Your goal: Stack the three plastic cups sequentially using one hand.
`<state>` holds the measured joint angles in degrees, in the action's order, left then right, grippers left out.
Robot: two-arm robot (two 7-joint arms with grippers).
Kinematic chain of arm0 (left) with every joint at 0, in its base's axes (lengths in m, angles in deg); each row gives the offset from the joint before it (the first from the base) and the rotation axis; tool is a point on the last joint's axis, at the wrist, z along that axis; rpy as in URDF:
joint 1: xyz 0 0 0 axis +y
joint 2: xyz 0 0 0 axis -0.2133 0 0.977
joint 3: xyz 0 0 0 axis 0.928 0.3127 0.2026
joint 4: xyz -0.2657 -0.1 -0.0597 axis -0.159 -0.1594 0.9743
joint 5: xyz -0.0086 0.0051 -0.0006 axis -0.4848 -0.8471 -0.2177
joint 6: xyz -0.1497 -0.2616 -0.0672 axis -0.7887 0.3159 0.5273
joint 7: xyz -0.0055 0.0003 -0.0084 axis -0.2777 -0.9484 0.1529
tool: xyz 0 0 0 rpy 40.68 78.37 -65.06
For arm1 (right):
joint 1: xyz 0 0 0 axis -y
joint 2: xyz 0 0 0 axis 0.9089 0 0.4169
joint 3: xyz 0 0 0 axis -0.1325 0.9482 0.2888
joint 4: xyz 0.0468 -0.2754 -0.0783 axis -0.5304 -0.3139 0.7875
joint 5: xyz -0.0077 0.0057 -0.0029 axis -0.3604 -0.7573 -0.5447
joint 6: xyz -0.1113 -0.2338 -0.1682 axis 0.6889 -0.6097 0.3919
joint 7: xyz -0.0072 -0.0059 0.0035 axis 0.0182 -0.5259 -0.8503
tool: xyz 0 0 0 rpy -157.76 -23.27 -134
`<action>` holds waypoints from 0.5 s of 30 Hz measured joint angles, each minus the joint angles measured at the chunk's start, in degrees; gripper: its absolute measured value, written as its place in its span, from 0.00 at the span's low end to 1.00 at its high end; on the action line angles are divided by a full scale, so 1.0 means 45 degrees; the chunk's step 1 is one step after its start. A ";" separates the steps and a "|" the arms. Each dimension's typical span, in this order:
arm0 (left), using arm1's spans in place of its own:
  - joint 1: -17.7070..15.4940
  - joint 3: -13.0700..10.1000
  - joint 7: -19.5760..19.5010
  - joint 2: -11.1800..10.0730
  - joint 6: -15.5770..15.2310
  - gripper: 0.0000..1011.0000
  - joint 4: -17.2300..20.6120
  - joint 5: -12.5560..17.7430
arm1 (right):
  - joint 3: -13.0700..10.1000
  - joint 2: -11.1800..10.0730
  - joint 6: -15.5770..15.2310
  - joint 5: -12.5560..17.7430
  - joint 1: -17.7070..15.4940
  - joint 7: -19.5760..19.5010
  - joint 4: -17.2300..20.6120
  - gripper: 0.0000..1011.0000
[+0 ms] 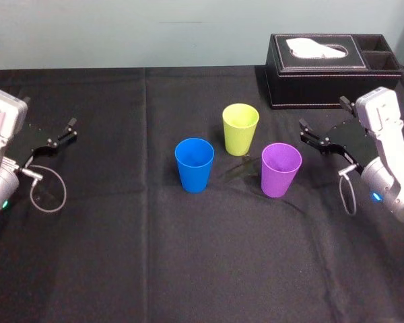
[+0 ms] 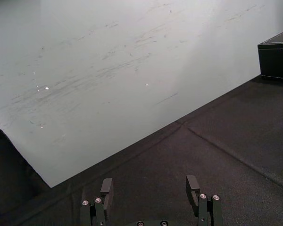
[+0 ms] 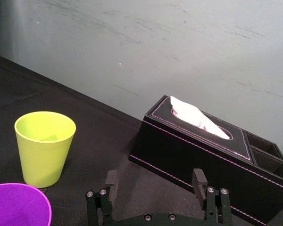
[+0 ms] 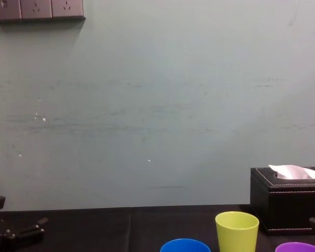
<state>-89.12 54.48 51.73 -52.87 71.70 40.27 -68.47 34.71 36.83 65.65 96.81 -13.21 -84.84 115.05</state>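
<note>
**Head view first: stacking not started, 0 of 2 nestings done**

Head view: all three stand upright, mouths up, on the black cloth (image 1: 155, 256), each apart from the others. The blue cup (image 1: 194, 165) is left of centre and the yellow-green cup (image 1: 240, 129) is behind and between the other two. The purple cup (image 1: 281, 169) is on the right. The right gripper (image 1: 303, 131) hovers just beside the purple cup with jaws apart, holding nothing. The left gripper (image 1: 73, 129) sits well off to the left, also spread and empty. The tissue box (image 1: 323, 74) is at the back right, clear of the cups.

Left wrist view: fingers apart over bare cloth and wall, so this arm looks parked.

Right wrist view: fingers apart, nothing between them. The yellow-green cup is ahead, the purple rim is close in, and the tissue box is beyond.

Chest view: the yellow-green cup stands upright near the box. The blue and purple rims are at the bottom edge, none nested.

Judgement: everything is left to do. First grasp is likely the purple cup with the right arm, then two drops into a base cup.
</note>
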 joint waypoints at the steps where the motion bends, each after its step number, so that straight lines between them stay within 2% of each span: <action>1: 0.0001 0.0000 0.0000 0.0000 0.0000 1.00 0.0000 0.0001 | 0.0000 0.0000 0.0000 0.0000 0.0000 0.0000 -0.0001 0.99; 15: 0.0000 0.0000 0.0000 0.0000 0.0000 1.00 0.0000 0.0000 | 0.0000 0.0000 0.0000 0.0000 0.0001 0.0000 0.0000 0.99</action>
<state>-89.12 54.48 51.73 -52.87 71.70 40.27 -68.48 34.71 36.83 65.65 96.81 -13.21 -84.84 115.05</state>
